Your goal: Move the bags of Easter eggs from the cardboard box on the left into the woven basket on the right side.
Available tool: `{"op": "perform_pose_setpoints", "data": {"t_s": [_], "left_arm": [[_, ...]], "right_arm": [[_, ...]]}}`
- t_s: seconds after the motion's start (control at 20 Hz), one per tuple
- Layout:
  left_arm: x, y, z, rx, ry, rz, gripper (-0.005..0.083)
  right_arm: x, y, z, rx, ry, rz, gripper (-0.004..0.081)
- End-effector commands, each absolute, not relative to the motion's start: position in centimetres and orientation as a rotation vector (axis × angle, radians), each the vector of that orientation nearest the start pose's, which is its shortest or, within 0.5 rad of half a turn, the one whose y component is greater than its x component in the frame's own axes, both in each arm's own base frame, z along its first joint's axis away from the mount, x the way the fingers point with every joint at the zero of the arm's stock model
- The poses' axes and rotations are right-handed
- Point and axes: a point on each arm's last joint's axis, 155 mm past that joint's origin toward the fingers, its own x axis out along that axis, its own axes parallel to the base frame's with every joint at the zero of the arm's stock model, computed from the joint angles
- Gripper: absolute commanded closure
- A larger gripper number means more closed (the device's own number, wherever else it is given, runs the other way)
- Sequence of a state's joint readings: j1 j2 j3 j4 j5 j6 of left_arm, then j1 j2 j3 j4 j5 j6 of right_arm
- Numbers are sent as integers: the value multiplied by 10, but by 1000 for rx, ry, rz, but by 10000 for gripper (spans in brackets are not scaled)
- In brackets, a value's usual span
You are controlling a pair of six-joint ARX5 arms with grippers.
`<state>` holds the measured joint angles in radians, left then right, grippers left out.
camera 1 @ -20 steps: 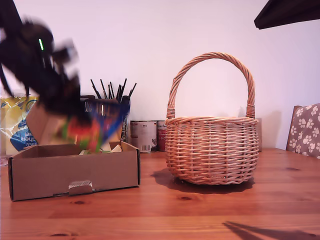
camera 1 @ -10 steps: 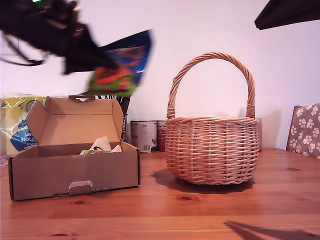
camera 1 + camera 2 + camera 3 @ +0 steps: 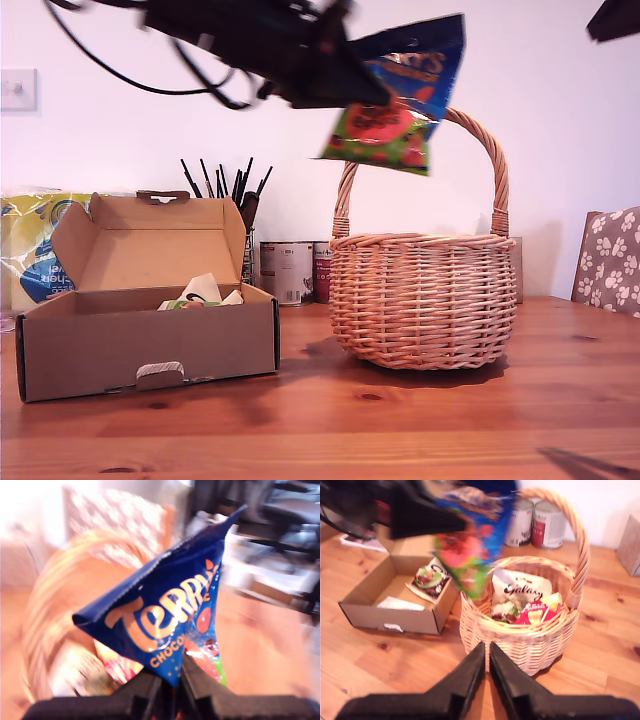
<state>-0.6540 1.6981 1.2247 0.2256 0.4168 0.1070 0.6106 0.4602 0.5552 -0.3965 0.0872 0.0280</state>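
A home: wooden table (image 3: 420, 420) (paw-print chair (image 3: 610, 258)).

Woven basket (image 3: 424, 300) mouth open from above; its arched handle (image 3: 421, 118) spans the middle, leaving gaps either side. Pouches (image 3: 525, 602) already fill part of the interior. Cardboard box (image 3: 145, 335) stands apart at the exterior view's left, flap lid (image 3: 150, 240) upright behind it.

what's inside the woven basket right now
The woven basket holds a white Galaxy bag and a red bag, with more wrappers mixed in. Whatever lies beneath them is covered.
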Motion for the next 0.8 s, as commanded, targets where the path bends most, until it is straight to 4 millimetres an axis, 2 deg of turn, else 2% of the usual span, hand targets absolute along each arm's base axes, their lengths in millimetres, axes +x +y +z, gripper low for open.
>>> {"op": "perform_pose_setpoints", "data": {"t_s": [0.0, 0.15, 0.3, 0.6, 0.65, 0.75], "left_arm": [[386, -391, 234, 132, 180, -1036, 795], [399, -403, 216, 136, 142, -996, 795], [410, -403, 199, 142, 153, -957, 795], [414, -402, 173, 138, 227, -936, 775], [415, -401, 171, 115, 248, -925, 710], [417, -400, 172, 110, 249, -901, 496]], "right_arm": [[222, 136, 224, -76, 298, 515, 781], [220, 135, 228, -70, 282, 515, 781], [220, 135, 229, -69, 278, 516, 781], [219, 134, 228, -72, 285, 516, 781], [219, 134, 228, -72, 285, 516, 781], [219, 135, 228, -72, 285, 517, 781]]}}
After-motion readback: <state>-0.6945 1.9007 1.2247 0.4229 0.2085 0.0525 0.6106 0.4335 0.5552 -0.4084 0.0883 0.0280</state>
